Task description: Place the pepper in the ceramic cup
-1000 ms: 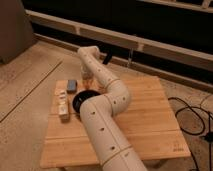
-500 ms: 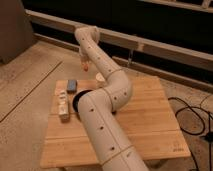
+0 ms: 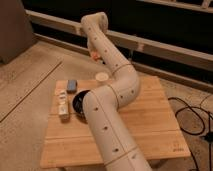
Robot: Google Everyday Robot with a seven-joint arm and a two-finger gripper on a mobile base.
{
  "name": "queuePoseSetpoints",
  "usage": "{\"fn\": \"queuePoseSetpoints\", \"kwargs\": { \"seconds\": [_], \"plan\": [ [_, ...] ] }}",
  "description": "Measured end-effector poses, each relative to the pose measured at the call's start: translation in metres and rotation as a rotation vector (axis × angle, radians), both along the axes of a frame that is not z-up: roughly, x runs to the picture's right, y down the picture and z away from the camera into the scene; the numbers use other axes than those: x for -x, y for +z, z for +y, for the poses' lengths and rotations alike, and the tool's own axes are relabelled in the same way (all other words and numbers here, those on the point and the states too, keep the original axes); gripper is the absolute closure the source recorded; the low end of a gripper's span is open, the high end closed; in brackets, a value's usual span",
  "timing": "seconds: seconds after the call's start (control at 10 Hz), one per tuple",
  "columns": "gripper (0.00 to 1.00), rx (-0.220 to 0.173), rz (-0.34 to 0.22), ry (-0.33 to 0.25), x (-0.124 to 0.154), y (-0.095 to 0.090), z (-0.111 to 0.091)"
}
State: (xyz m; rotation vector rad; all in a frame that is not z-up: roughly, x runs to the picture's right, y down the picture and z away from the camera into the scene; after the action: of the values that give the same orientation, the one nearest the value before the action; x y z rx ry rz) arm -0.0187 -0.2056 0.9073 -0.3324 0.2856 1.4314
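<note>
Camera view, sole entry. Item one: the arm (image 3: 114, 117), pale and jointed, which rises from the near edge, crosses the table (image 3: 155, 135) and bends up and over to the far left. Item two: the hand (image 3: 92, 50), at the arm's far end, mostly hidden behind the last link and raised well above the table, beyond its far edge. We record it as grasping the pepper (image 3: 93, 55), a small orange spot hanging just beneath it in mid-air, where nothing else could hold it up. Item three: the ceramic cup (image 3: 102, 76), pale, upright and open, at the far edge of the table, nearer than the pepper and slightly to its right. We judge the hand is rising so the pepper can clear the rim before it is lowered. Item four: a dark bowl (image 3: 78, 101), near and left of the cup, partly covered by the arm, and wide enough to be mistaken for the target. Items five and six: a blue-grey block (image 3: 72, 86) and a pale carton (image 3: 62, 104), both on the left side, apart from the cup.
</note>
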Motion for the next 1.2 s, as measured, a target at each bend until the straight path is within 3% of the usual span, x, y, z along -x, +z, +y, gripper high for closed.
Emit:
{"fn": "queuePoseSetpoints", "kwargs": {
  "seconds": [0.2,0.5,1.2],
  "plan": [
    [1.0,0.071,0.037,0.022,-0.003,0.009,0.028],
    [1.0,0.13,0.047,0.031,0.006,0.018,0.054],
    [1.0,0.129,0.048,0.032,0.006,0.018,0.055]
  ]
}}
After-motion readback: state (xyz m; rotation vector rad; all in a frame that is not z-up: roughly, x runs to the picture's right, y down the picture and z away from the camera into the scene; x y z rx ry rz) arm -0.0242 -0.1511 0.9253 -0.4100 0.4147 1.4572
